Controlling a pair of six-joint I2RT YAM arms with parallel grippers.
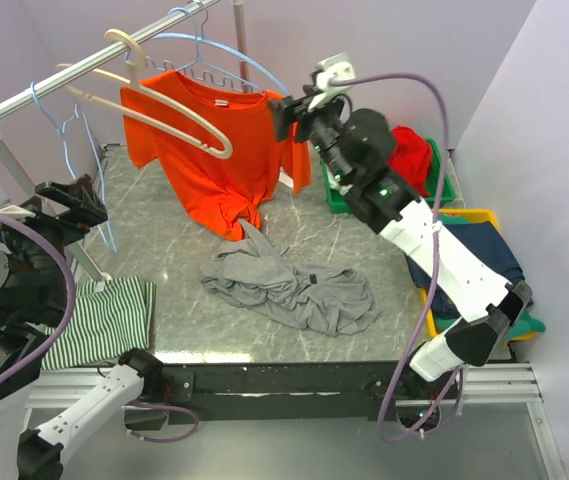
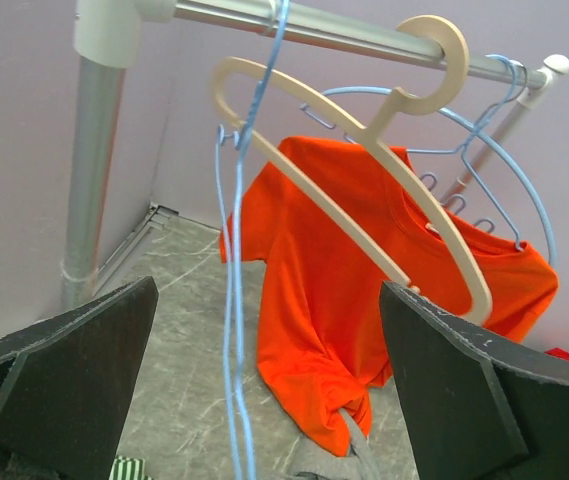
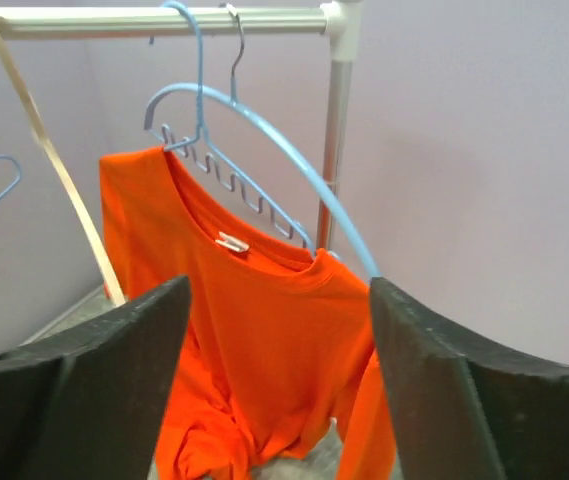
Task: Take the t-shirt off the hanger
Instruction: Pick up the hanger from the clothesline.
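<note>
An orange t-shirt (image 1: 219, 150) hangs on a blue hanger (image 1: 226, 52) from the metal rail (image 1: 84, 65), its hem bunched low on the table. My right gripper (image 1: 289, 120) is at the shirt's right shoulder. In the right wrist view the right gripper (image 3: 279, 300) is open, its fingers straddling the t-shirt (image 3: 254, 330) below the collar and the blue hanger (image 3: 264, 125) arm. My left gripper (image 1: 89, 203) is open at the far left, apart from the shirt. In the left wrist view the left gripper (image 2: 269, 300) faces the t-shirt (image 2: 344, 280) from a distance.
A bare beige hanger (image 1: 164, 100) and a thin blue wire hanger (image 1: 69, 135) also hang on the rail. A grey garment (image 1: 289, 285) lies mid-table and a striped one (image 1: 104, 320) at the front left. A green bin (image 1: 444, 180) and a yellow bin (image 1: 484, 215) with clothes stand on the right.
</note>
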